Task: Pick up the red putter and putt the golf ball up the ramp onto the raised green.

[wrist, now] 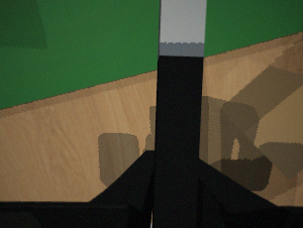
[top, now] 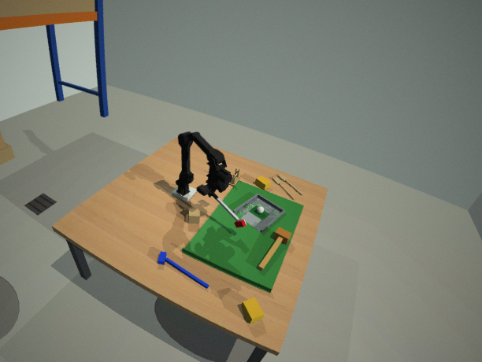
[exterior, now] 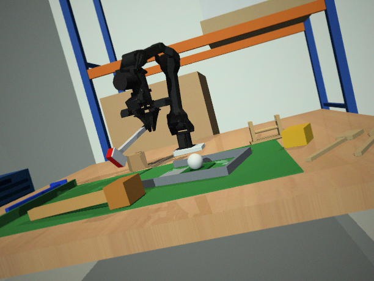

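Gripper: I am clenching the putter by its dark grip; shaft is slanting down, away from me.
Putter head: red block is hanging above the mat, just outside the grey frame.
Ball: sitting on the green patch inside the frame, apparently on the raised green.
Step in hand: I am judging the stroke spent; doing it well now is keeping the head off the ball.
Risk: any swing toward the frame is threatening to knock it out.
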